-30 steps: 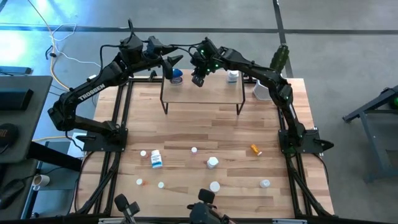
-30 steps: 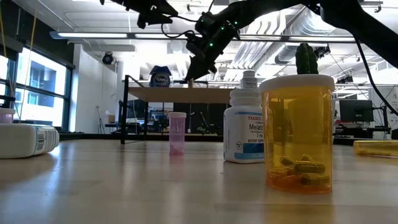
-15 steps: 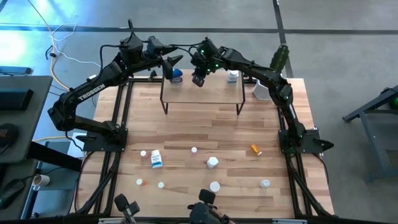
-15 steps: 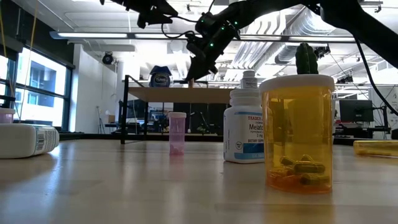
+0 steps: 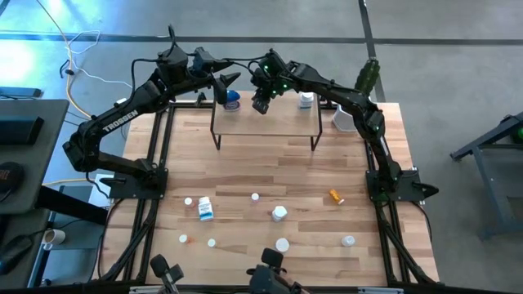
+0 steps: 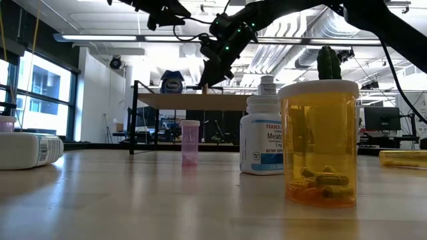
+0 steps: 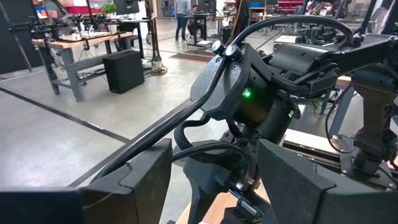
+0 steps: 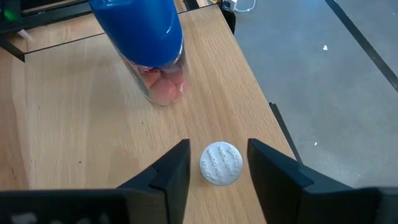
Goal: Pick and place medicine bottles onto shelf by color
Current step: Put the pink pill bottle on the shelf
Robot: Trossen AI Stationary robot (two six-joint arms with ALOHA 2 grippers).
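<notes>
My right gripper (image 8: 217,165) hangs open over the shelf (image 5: 278,124), its fingers straddling a white-capped bottle (image 8: 220,163). The blue-lidded jar (image 8: 146,43) stands just beyond. My left gripper (image 5: 229,79) is open near the shelf's far left corner.

My matt black fingers (image 8: 168,177) frame a textured white plastic cap (image 8: 220,163) on the shelf's (image 8: 74,124) smooth light wood.

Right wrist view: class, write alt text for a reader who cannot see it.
The right gripper, fingers open, hangs over a white-capped bottle on the shelf. A blue-lidded jar of pinkish contents stands beyond it.
</notes>
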